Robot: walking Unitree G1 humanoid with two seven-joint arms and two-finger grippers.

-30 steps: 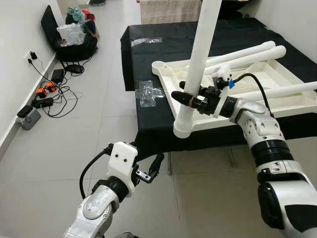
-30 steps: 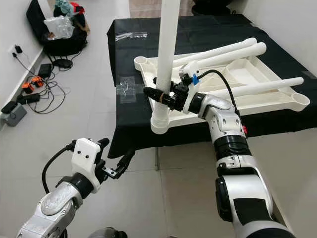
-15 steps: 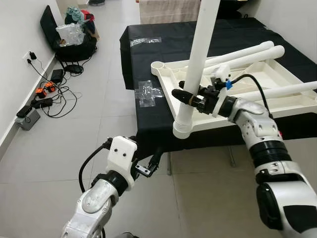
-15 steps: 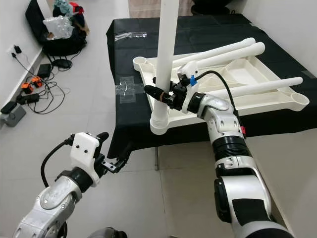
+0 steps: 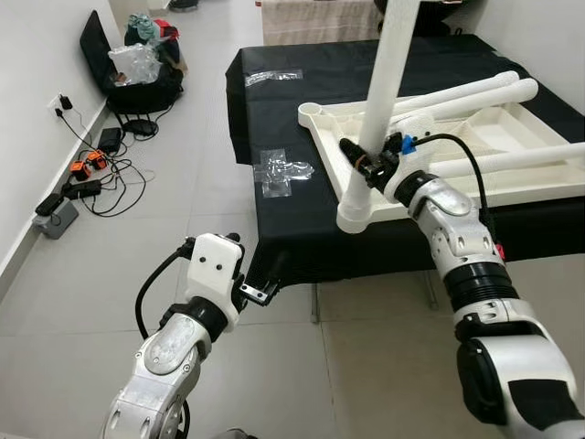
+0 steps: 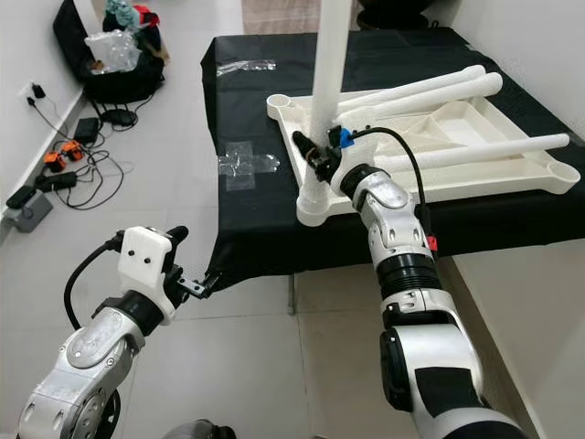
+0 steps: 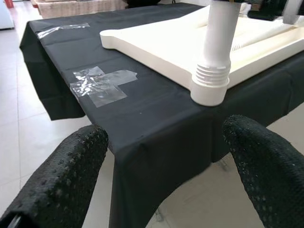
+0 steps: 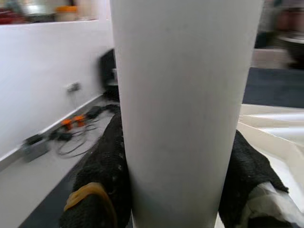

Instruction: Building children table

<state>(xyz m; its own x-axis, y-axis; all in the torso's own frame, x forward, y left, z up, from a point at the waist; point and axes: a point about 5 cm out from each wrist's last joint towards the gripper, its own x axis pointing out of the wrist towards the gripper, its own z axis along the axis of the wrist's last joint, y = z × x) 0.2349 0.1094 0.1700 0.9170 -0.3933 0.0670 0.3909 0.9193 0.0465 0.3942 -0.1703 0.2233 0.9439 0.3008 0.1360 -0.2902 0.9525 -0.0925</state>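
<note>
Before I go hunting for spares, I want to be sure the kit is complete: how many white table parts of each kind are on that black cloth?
Upright leg, gripped by the right gripper: 1
Legs lying across the tabletop: 3
Upturned tabletop: 1
Total: 5
</note>
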